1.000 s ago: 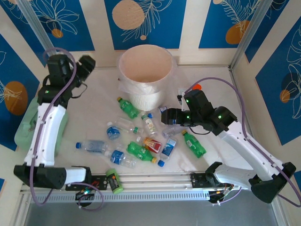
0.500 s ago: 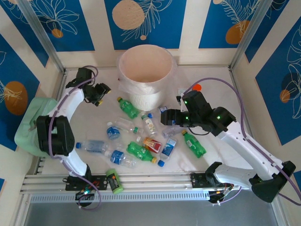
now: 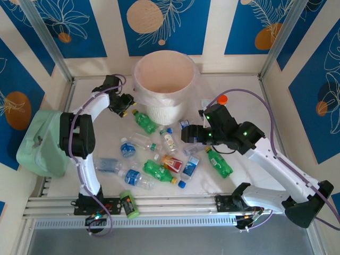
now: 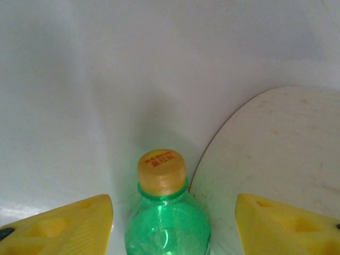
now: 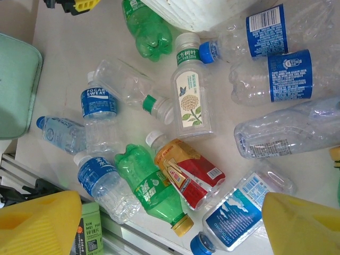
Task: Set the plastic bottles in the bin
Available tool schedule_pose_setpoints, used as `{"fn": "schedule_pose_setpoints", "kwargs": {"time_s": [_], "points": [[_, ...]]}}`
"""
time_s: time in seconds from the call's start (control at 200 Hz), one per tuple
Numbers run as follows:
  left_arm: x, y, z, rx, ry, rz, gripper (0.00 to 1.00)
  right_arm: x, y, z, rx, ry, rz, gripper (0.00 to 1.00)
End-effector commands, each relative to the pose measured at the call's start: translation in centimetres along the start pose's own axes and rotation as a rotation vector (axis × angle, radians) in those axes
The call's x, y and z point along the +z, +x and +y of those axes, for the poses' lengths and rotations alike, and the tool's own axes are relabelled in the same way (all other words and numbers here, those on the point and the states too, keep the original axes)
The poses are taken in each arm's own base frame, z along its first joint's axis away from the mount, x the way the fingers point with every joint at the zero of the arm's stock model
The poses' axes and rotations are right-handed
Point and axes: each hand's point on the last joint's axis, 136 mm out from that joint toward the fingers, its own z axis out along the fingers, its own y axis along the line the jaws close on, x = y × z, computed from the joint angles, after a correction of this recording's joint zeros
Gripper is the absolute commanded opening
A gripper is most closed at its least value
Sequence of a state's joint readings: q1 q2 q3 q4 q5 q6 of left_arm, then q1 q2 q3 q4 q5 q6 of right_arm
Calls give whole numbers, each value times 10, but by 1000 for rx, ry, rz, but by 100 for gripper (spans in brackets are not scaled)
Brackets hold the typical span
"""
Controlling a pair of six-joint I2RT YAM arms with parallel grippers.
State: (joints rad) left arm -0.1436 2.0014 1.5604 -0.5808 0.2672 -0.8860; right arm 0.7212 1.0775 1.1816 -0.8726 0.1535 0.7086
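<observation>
Found left gripper (image 3: 123, 104) low over the table (image 3: 106, 133), just beside the bin (image 3: 139, 87) wall yet apart from it, jaws apart, clamped on nothing. In left wrist view, saw its yellow fingers (image 4: 69, 226) flanking a green bottle (image 4: 167, 228), a gap on each side, no contact. Noted the bottle's orange cap (image 4: 162, 171) pointing straight ahead of the fingertips, neck roughly centred between them, a little nearer the finger at the left of the view. Noted a pale curved surface (image 4: 276, 154) ahead and to the right of the cap, just beside it; could not tell what. Found right gripper (image 5: 170, 226) hovering above the heap of plastic bottles (image 5: 192, 101), jaws spread wide, holding nothing. Below and between its fingers, logged a red-labelled bottle (image 5: 186, 172), a second green bottle (image 5: 149, 188) touching it on the left, and a clear blue-labelled bottle (image 5: 239, 210) toward the right finger. Farther ahead, saw more clear bottles lying on their sides, then the bin's white wall at the far edge of that view, well beyond the fingertips.
</observation>
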Motion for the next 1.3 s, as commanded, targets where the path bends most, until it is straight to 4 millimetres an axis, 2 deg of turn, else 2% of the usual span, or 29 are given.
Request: {"fn": "schedule_pose_setpoints", "kwargs": {"time_s": [0.0,0.235,0.695,0.94,1.06,1.296], "points": [[7,0,1,-11,-33,-2,61,1,7,-5,10,19,11,88],[21,7,15,-17,-99,11,60,0,7,-6,5,22,11,88],[43,10,16,-18,-117,26,58,-3,6,-7,1,28,11,88],[49,12,22,-19,-140,36,53,-4,4,-5,-1,28,11,88],[49,14,23,-19,-139,40,47,-4,2,-4,-2,29,11,88],[45,16,21,-21,-125,40,42,-3,3,-4,-1,30,12,88]]}}
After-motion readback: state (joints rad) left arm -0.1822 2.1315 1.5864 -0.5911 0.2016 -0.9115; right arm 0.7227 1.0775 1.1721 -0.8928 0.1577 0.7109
